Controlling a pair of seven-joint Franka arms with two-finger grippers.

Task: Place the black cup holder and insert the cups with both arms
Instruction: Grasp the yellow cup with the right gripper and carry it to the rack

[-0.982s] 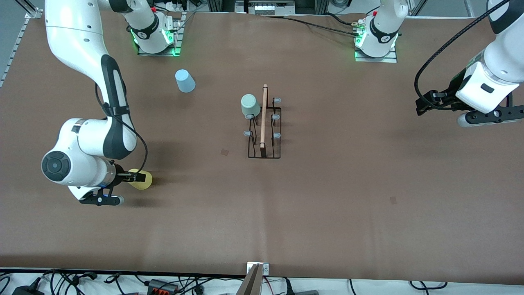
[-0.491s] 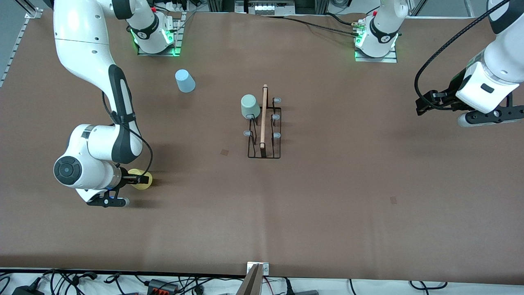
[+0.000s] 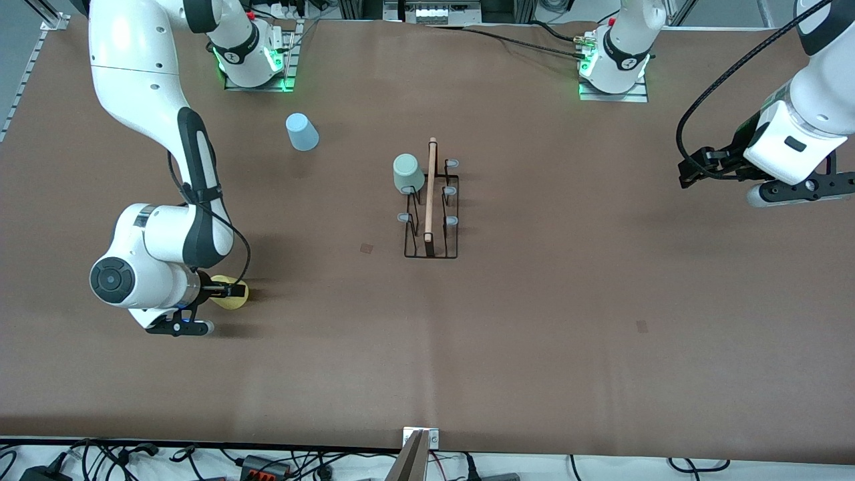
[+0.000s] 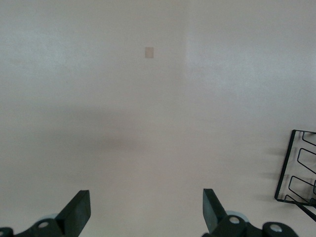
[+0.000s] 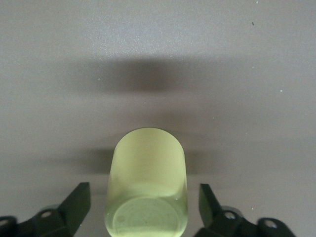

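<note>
Right gripper (image 3: 230, 290) is low at the yellow cup (image 3: 230, 296), toward the right arm's end of the brown surface (image 3: 601, 334). In the right wrist view the fingers (image 5: 79, 200) stand wide apart, one on each side of the yellow cup (image 5: 147, 182), with a gap on both sides, not clamped on it. Cup stands upside down on the surface, base toward the wrist camera.

Left gripper (image 3: 691, 170) hangs in the air over the left arm's end of the surface, waiting. Its fingers (image 4: 79, 210) are spread wide with nothing between them; left wrist view shows bare surface and a corner of the black cup holder (image 4: 298, 170).

Black cup holder (image 3: 431, 207) stands mid-surface, wooden rod (image 3: 430, 190) along its top. Mint green cup (image 3: 408, 172) sits upside down on a prong at the holder's end farther from the front camera, on the side facing the right arm's end. The other grey-blue capped prongs (image 3: 451, 220) are bare.

Light blue cup (image 3: 302, 131) sits upside down on the surface, near the right arm's base, farther from the front camera than the holder, well apart from it.
</note>
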